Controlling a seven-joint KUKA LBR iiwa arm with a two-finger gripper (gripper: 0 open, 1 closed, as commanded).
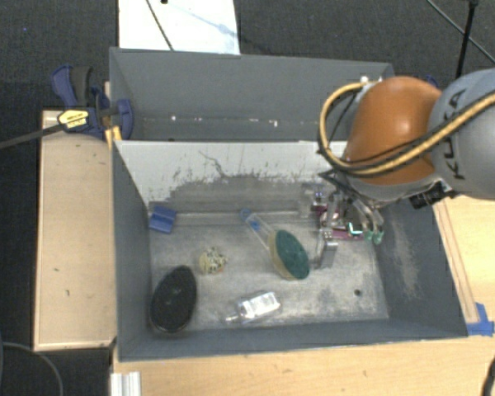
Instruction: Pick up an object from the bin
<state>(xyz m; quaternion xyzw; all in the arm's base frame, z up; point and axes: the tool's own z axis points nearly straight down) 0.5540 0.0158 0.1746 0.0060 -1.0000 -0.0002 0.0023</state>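
one approach step — gripper point(328, 252) hangs just beside the green-headed brush point(293, 255), clenched or released i cannot tell; next, straddle it.

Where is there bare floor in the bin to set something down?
Barest is the front right floor, between the green oval brush, the hand and the right wall. A smaller patch lies at mid-back, between the blue block and the brush's clear handle. The front left is crowded: black oval pad, speckled ball, clear packet.
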